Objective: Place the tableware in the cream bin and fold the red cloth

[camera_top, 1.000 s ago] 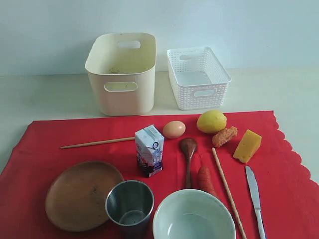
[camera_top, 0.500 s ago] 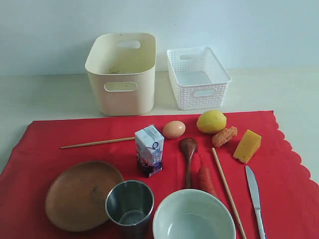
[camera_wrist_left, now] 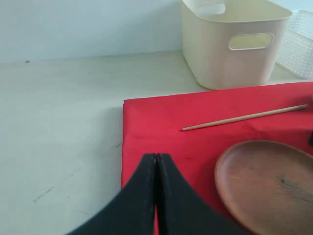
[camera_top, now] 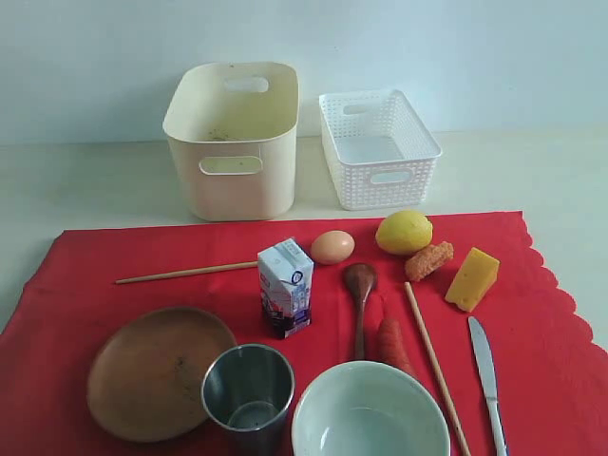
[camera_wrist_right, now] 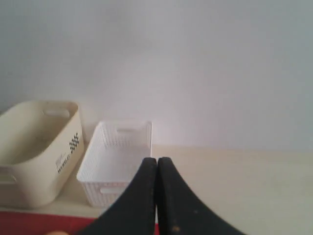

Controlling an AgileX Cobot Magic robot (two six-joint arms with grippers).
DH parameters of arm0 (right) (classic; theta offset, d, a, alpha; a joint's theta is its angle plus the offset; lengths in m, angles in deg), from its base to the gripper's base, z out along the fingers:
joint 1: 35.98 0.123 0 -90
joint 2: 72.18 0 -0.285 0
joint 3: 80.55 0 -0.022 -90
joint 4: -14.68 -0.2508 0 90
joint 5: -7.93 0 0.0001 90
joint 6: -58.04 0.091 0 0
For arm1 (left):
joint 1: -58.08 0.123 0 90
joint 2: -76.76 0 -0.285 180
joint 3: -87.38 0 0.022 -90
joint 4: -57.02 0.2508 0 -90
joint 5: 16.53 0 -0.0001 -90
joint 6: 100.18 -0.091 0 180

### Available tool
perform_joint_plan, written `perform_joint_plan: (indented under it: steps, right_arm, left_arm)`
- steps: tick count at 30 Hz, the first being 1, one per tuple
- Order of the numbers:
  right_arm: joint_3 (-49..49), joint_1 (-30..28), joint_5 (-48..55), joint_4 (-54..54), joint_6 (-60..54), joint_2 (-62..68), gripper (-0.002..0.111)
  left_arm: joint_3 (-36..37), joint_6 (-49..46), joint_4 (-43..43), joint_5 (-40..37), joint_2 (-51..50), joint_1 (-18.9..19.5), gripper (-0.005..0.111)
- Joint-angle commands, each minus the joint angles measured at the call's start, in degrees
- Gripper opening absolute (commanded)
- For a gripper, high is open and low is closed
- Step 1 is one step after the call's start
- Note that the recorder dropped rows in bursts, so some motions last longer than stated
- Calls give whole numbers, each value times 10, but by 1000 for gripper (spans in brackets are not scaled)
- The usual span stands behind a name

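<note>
On the red cloth [camera_top: 85,275] lie a brown wooden plate [camera_top: 157,372], a steel cup [camera_top: 248,388], a pale bowl [camera_top: 369,410], a dark wooden spoon [camera_top: 360,290], two chopsticks [camera_top: 185,273] [camera_top: 434,361] and a silver knife [camera_top: 485,366]. The cream bin [camera_top: 233,138] stands behind the cloth. Neither arm shows in the exterior view. My left gripper [camera_wrist_left: 156,156] is shut and empty above the cloth's corner [camera_wrist_left: 146,122], beside the plate [camera_wrist_left: 266,181]. My right gripper [camera_wrist_right: 157,160] is shut and empty, facing the white basket's right edge.
A white lattice basket [camera_top: 377,145] stands right of the bin, also seen as the basket [camera_wrist_right: 117,159] in the right wrist view. A milk carton [camera_top: 285,287], egg [camera_top: 332,247], lemon [camera_top: 404,231], cheese wedge [camera_top: 472,278], a crumbed piece [camera_top: 428,260] and a red sausage [camera_top: 392,344] lie among the tableware.
</note>
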Motion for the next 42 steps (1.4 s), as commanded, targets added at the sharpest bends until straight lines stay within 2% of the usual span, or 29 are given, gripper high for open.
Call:
perform_joint_plan:
  steps: [1,7,11,17,20,25,28,33,36,38,42]
  right_arm:
    - [-52,-1,73,0,-5,93,0]
    - [-121,-1,176,0,-7,219,0]
    - [-156,-1,218,-27,-56,295,3]
    - [-207,-1,277,-119,-154,391,28]
    - [-232,-1,294,-151,-205,438,46]
    - [-256,-1,297,-155,-267,485,60]
    - [-264,-1,282,-180,-381,507,71]
    - [-264,-1,261,-269,-613,533,73]
    - [-267,-1,215,-271,-633,553,76]
    - [-291,-1,241,-270,-655,576,82]
    - [-359,6,308,-269,-658,633,83]
  left_arm:
    - [2,1,-1,1,4,2,0]
    - [2,1,-1,1,4,2,0]
    - [2,1,-1,1,4,2,0]
    - [2,1,-1,1,4,2,0]
    - [2,1,-1,1,4,2,0]
    - [2,1,-1,1,4,2,0]
    - [2,1,-1,1,4,2,0]
    - [2,1,-1,1,4,2,0]
    - [2,1,-1,1,4,2,0]
    - [2,1,-1,1,4,2,0]
    - [2,1,-1,1,4,2,0]
